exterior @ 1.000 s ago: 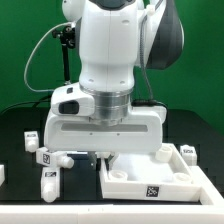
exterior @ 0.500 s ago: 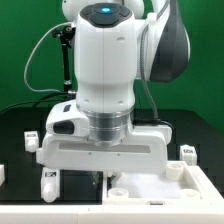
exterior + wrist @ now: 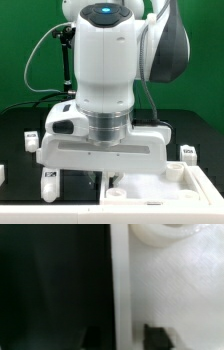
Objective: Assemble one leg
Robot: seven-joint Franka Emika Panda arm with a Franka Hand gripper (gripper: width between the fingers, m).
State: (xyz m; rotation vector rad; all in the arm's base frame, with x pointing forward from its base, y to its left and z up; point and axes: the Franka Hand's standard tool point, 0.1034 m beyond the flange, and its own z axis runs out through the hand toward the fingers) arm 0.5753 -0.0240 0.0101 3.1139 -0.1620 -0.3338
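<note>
The large white panel (image 3: 160, 188) lies at the front on the exterior view's right. In the wrist view its raised rim (image 3: 120, 286) runs between my fingertips, and a round corner socket (image 3: 165, 232) sits beyond it. My gripper (image 3: 125, 339) is low over the panel's edge on the exterior view's left. It is open, with one finger (image 3: 97, 339) over the black table and the other (image 3: 155, 335) over the panel. It holds nothing. One leg (image 3: 46, 184), a stubby white post with a tag, lies on the table left of the panel. No leg shows in the wrist view.
Another leg (image 3: 32, 141) lies further back on the exterior view's left and a third (image 3: 187, 152) at the right by the panel. The arm's bulky white hand (image 3: 100, 150) hides the middle of the table. A green wall stands behind.
From one second ago to half a second ago the arm came down and toward the camera over the panel's edge. Since then nothing has visibly moved.
</note>
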